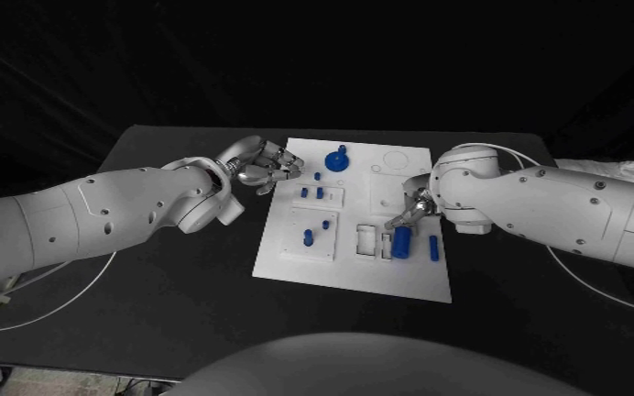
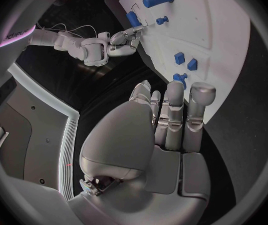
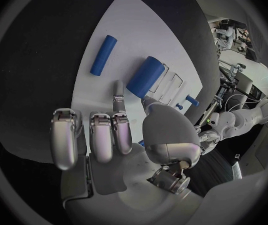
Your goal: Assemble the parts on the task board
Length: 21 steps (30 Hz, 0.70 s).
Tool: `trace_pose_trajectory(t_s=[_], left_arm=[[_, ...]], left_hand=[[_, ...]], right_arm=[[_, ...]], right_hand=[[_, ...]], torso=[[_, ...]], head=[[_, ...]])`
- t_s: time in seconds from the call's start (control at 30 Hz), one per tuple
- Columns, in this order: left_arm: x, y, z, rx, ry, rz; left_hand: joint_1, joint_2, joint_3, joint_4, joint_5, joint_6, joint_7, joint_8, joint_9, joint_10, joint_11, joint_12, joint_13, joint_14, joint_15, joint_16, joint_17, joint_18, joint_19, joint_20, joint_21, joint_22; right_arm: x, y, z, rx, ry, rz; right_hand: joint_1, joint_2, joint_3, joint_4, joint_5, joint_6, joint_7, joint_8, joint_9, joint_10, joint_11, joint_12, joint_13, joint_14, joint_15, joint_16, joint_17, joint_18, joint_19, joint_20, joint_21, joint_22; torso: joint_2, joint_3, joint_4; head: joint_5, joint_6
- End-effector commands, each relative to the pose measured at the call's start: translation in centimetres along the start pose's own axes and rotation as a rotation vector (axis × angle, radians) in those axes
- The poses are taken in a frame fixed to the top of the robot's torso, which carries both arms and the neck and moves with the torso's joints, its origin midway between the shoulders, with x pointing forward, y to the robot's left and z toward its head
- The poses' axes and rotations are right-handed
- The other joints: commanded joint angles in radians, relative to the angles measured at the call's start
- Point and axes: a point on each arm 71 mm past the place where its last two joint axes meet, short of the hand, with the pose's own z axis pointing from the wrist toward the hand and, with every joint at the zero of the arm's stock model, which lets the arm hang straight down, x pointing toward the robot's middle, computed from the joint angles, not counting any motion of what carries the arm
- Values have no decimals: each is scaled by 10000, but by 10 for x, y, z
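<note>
The white task board [image 1: 293, 254] lies in the middle of the black table. My right hand [image 1: 412, 213] reaches over its right part and has thumb and a finger at the far end of a thick blue cylinder [image 1: 400, 242] [image 3: 145, 76]; the cylinder lies by a rectangular slot. A thin blue rod [image 1: 432, 247] [image 3: 103, 55] lies flat beside it. My left hand [image 1: 265, 165] [image 2: 171, 120] hovers off the board's far left corner, fingers extended, holding nothing. A blue knob [image 1: 338, 161] [image 2: 180, 78] stands at the far edge. Two small blue pegs [image 1: 311, 192] stand near it.
Two more blue pieces [image 1: 314, 233] sit in a recessed panel on the board's left half. A round recess [image 1: 395, 159] marks the far right corner. Black table [image 1: 158, 268] spreads to both sides of the board.
</note>
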Motion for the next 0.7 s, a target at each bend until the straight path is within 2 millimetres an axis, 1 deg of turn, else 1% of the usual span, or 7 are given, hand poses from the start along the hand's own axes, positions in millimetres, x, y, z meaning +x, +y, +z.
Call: trace_pose_trajectory(t_s=[0.03, 0.07, 0.17, 0.3, 0.43, 0.5, 0.7], left_arm=[[1, -1, 1, 15, 103, -67], [1, 0, 1, 6, 99, -64], [1, 0, 1, -13, 92, -59], [0, 1, 1, -47, 86, -54], [0, 1, 1, -73, 96, -56], [0, 1, 1, -88, 105, -59], [0, 1, 1, -129, 128, -68]], left_hand=[[3, 70, -58, -7, 56, 10, 12, -3, 1, 62, -15, 50, 14, -74, -13, -12, -5, 178, -47, 4, -55, 1041], [3, 70, -58, -7, 56, 10, 12, -3, 1, 62, -15, 50, 14, -74, -13, -12, -5, 178, -47, 4, -55, 1041], [3, 70, -58, -7, 56, 10, 12, -3, 1, 62, -15, 50, 14, -74, -13, -12, -5, 178, -47, 4, -55, 1041], [3, 70, -58, -7, 56, 10, 12, -3, 1, 62, -15, 50, 14, -74, -13, -12, -5, 178, -47, 4, -55, 1041], [-10, 88, -59, 1, 60, 8, 18, -7, 0, 61, -12, 55, 13, -76, -8, -8, -4, 178, -49, 7, -59, 1041], [-10, 88, -59, 1, 60, 8, 18, -7, 0, 61, -12, 55, 13, -76, -8, -8, -4, 178, -49, 7, -59, 1041], [-14, 94, -61, 1, 64, 9, 21, -8, 0, 61, -11, 58, 13, -77, -5, -6, -2, 177, -48, 8, -57, 1041]], right_arm=[[4, -1, 2, -5, 229, 81], [4, -1, 2, -3, 233, 102], [4, -2, 2, 1, 245, 137], [5, -2, 2, 14, 262, 157], [5, -3, 2, 22, 271, 161], [5, -2, 2, 25, 279, 158], [6, -3, 2, 40, 370, 92]], right_hand=[[-478, 69, -71, 107, -297, 117, -28, -65, 132, 1058, -75, 37, 2631, 1039, -82, 34, 2632, 0, 429, -106, -68, 2241], [-665, 123, -122, 96, -530, 153, -41, -57, 190, 1058, -84, 37, 2631, 1039, -90, 34, 2632, 0, 430, -113, -67, 2242], [-976, 226, -206, 115, -947, 209, -64, -54, 320, 1058, -100, 37, 2631, 1039, -114, 34, 2632, 1, 428, -125, -72, 2239], [-1301, 303, -331, 118, -1585, 260, -86, -54, 509, 1058, -128, 37, 2631, 1039, -131, 34, 2632, 6, 421, -148, -90, 2233], [-1387, 329, -375, 115, -1795, 286, -102, -45, 609, 1058, -136, 37, 2631, 1039, -143, 34, 2632, 9, 416, -156, -101, 2229], [-1374, 346, -370, 101, -1748, 322, -115, -21, 667, 1058, -146, 37, 2631, 1039, -151, 34, 2632, 10, 415, -162, -105, 2227], [-956, 227, -231, 6, -167, 358, -198, 105, 1213, 1058, -227, 37, 2631, 1039, -229, 34, 2632, 25, 388, -235, -168, 2206]], torso=[[0, -1, -4], [-1, -1, -5], [-4, 1, -5], [-8, 0, -9], [-9, 4, -4], [-5, 2, -4], [-1, -1, -1]], head=[[56, -1], [64, -1], [81, -1], [89, -1], [91, -1], [108, -1], [130, -1]])
